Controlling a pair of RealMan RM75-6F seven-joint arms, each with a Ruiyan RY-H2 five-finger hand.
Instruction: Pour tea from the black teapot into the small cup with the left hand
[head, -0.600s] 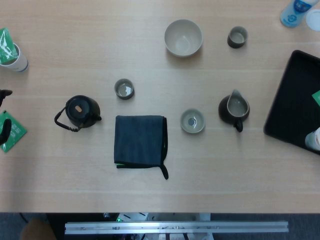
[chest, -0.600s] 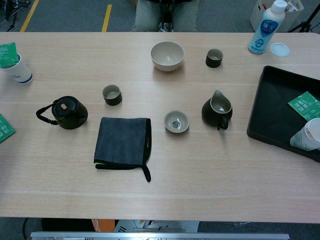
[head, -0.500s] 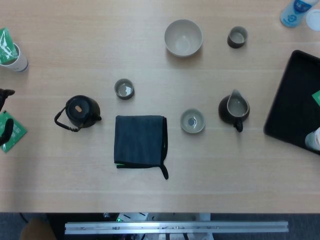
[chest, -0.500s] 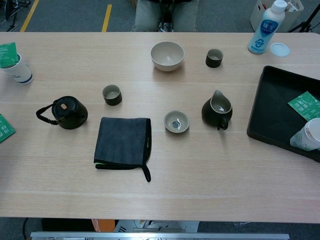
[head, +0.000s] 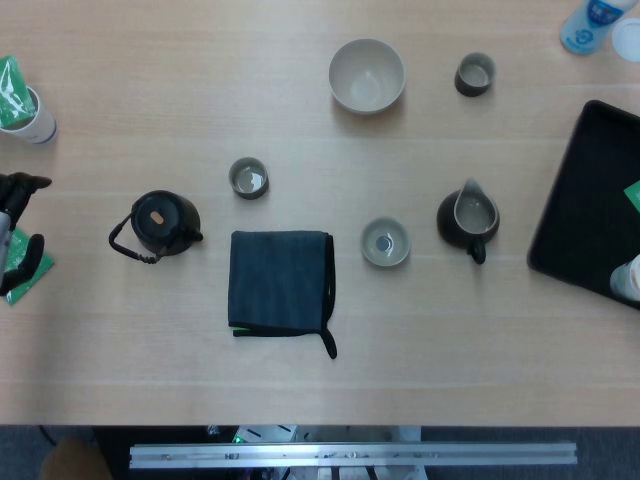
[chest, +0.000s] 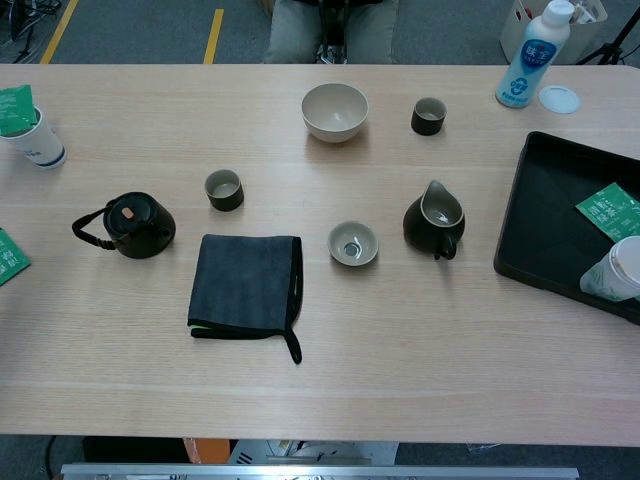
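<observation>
The black teapot (head: 160, 224) (chest: 130, 224) stands upright on the left part of the table, handle to the left and spout to the right. A small dark cup (head: 248, 178) (chest: 224, 189) sits just behind and to the right of it. My left hand (head: 16, 232) pokes in at the left edge of the head view, well left of the teapot handle. Its fingers are apart and hold nothing. The chest view does not show it. My right hand is in neither view.
A dark folded cloth (head: 281, 283) lies right of the teapot. Further right are a pale strainer bowl (head: 385, 242) and a dark pitcher (head: 467, 219). At the back stand a beige bowl (head: 367, 75) and a second small cup (head: 475, 74). A black tray (head: 590, 200) fills the right edge.
My left hand has come further into the head view from the left edge, toward the teapot. Everything on the table stays where it was.
</observation>
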